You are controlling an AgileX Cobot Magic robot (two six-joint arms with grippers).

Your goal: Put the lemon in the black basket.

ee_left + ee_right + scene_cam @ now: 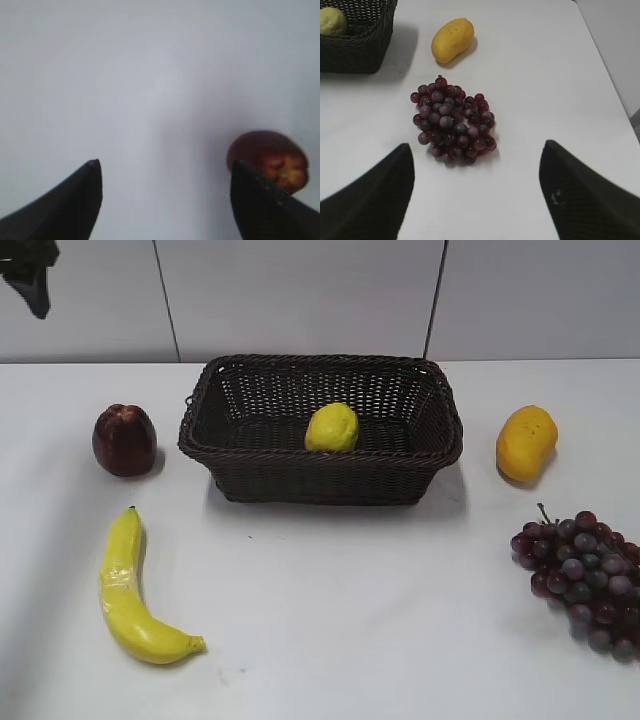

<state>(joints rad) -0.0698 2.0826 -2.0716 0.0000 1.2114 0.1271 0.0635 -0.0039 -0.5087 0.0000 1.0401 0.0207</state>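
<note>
Looking at the table, I judge that the placing is done: the lemon (332, 427) lies inside the black basket (240, 485), on its floor near the middle, apart from the walls as far as I can see. What remains for me is only to keep my arms clear of it.

My left gripper (165, 175) has its jaws spread wide and holds nothing. It is over bare white table (350, 620), and the dark red apple (267, 157) lies just beside my right-hand finger there. In the exterior view only a dark part of this arm shows, in the upper left corner. My right gripper (477, 160) is also released, with nothing between the jaws, and it hangs above the bunch of purple grapes (452, 120); beyond them lies the mango (452, 40).

To end this step well, I should move both arms slowly and high, so that I do not push the apple or the grapes, and I should not touch the flared rim, because a light wicker basket would probably slide.

The basket holds the lemon only. A banana (135, 590) lies on the table at the front left, outside of it.
</note>
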